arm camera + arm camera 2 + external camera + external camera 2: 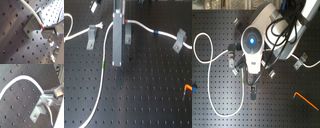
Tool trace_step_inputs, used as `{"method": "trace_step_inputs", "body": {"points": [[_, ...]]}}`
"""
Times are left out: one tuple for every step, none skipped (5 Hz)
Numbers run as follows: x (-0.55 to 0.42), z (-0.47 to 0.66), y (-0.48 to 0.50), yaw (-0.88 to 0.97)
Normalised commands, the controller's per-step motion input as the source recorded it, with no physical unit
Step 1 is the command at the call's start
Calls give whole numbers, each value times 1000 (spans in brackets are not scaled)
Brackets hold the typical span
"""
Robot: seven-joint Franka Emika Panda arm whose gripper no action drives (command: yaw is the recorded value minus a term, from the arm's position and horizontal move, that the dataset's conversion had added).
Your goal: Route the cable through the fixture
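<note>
Gripper [46, 29] pinching cable [32, 12], over fixture [31, 26]

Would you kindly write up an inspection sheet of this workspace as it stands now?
Surface: black perforated breadboard, bolt holes in a regular grid.
Job's things: white cable with a green band; grey fixture clips bolted in a row; in the first wrist view the cable lies over a clip.
Clutter: orange L-shaped key near the second exterior view's right edge.
Grippers: gripper, jaws pinching the cable at its red band.
Cables: the cable's slack loops wide in the second exterior view; black robot cabling.
Surroundings: background items beyond the table's far edge in the second exterior view.
</note>
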Motion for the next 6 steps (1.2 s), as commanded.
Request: {"method": "trace_step_inputs", "body": {"points": [[-34, 209, 183, 0], [5, 24, 129, 0], [3, -1, 92, 69], [5, 22, 120, 100], [-76, 192, 140, 100], [-105, 483, 14, 0]]}}
